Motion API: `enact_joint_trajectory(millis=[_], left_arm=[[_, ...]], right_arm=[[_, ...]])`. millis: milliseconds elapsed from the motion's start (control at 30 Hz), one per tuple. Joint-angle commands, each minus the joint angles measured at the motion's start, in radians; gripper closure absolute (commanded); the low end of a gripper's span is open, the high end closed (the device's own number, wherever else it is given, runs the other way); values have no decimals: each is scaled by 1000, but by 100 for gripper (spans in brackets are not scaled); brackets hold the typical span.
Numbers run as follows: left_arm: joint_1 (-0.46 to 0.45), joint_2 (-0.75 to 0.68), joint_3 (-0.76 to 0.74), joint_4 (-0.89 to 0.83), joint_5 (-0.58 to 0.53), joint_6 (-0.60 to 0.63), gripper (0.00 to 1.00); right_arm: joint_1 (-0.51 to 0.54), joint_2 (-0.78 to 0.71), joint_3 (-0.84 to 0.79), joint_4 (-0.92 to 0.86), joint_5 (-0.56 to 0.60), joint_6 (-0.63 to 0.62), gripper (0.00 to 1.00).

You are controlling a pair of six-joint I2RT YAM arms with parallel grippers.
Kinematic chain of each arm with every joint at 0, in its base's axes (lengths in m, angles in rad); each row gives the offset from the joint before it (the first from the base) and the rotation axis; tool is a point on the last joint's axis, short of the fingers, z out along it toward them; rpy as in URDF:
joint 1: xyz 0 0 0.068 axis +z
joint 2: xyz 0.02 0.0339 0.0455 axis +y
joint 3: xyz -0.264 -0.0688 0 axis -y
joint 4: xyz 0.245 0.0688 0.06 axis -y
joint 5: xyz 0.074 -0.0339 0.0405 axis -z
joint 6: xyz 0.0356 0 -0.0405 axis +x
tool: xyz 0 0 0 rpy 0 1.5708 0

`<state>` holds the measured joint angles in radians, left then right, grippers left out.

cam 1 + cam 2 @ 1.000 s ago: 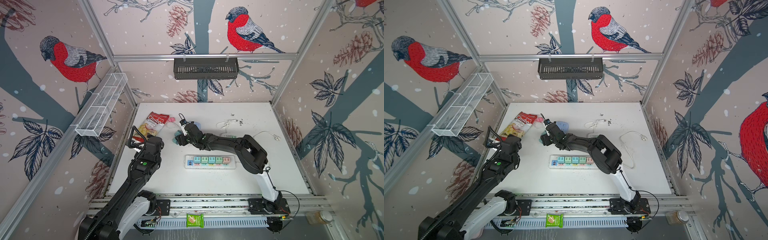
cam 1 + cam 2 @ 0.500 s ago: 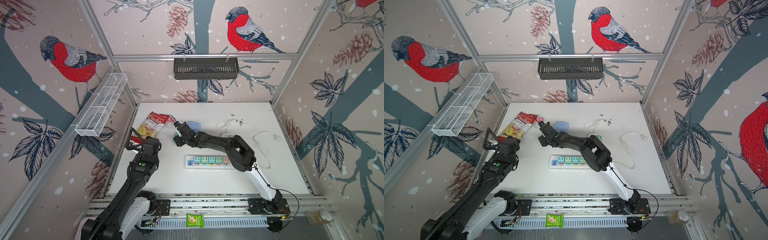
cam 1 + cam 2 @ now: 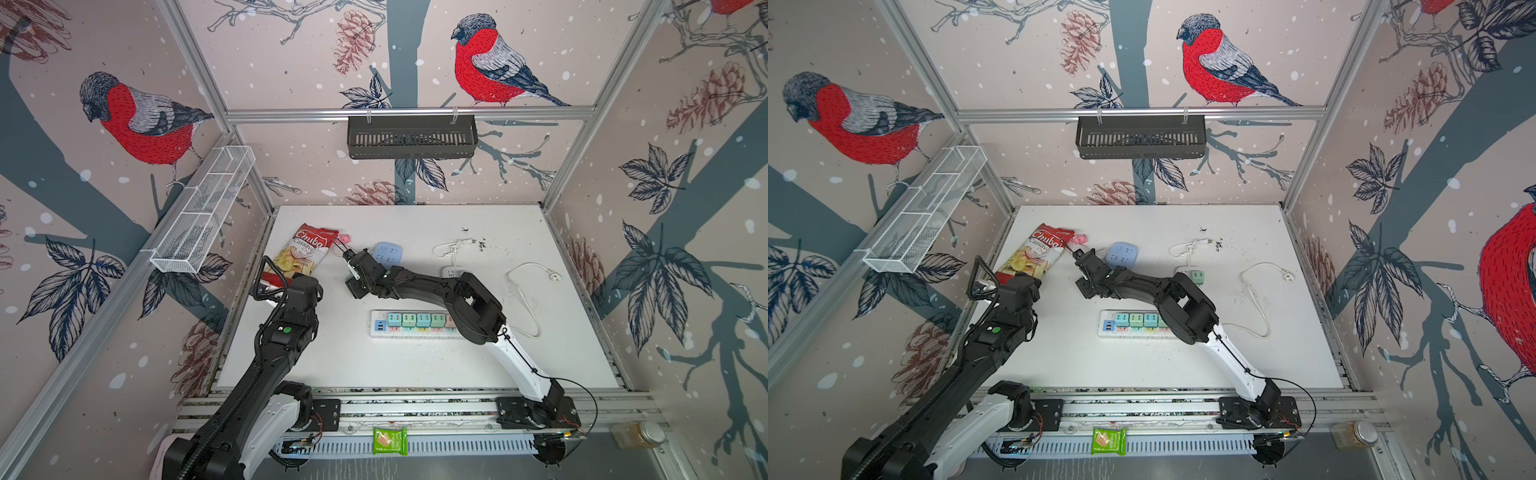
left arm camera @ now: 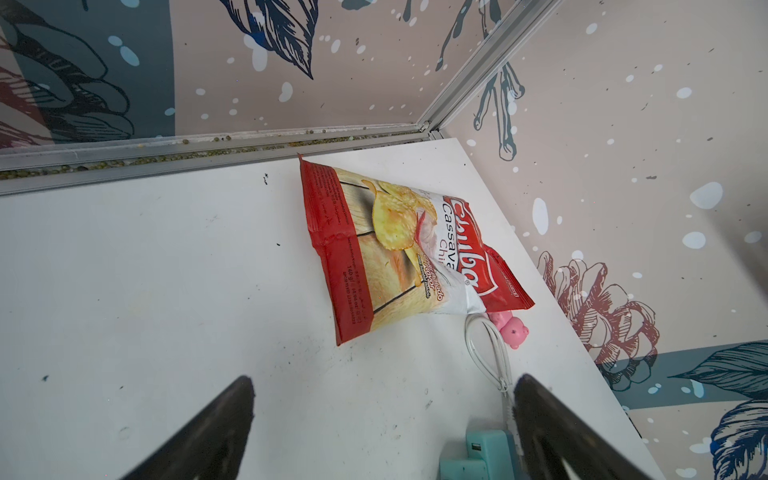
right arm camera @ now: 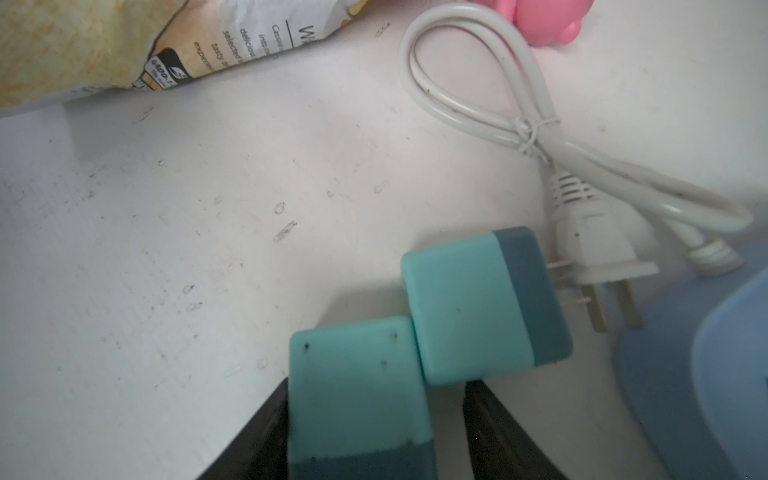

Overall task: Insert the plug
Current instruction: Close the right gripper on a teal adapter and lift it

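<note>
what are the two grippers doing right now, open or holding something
left gripper: open, nothing between the fingers.
right gripper: fingers either side of a teal plug; cannot tell whether it is gripped.

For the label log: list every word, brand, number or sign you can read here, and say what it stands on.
"Chuba": red banner on the chip bag.
"Cassava Chi": under the banner, rest not visible.
"140 g": bag's red side strip, left wrist view; nearby print too small.
"delicious", "selected": bag's edge, right wrist view; rest blurred.
Green packet and power strip: print unreadable.
</note>
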<state>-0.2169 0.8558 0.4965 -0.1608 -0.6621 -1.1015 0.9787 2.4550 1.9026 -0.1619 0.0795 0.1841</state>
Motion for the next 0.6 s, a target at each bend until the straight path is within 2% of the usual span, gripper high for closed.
enact_joint_trajectory(millis=[0,333,400,567], left_arm=[[2,2,-1,33,-16,-10,3],[4,9,-3,41,-14,-9,3],[2,12,-3,42,-13,-5,3],[3,20,2,45,-6,4,3]], right_arm=[[7,4,2,-12,21,-14,39],[8,18,8,-14,37,-17,41],[7,22,8,-14,34,-18,44],[6,10,7,-21,13,-12,62]])
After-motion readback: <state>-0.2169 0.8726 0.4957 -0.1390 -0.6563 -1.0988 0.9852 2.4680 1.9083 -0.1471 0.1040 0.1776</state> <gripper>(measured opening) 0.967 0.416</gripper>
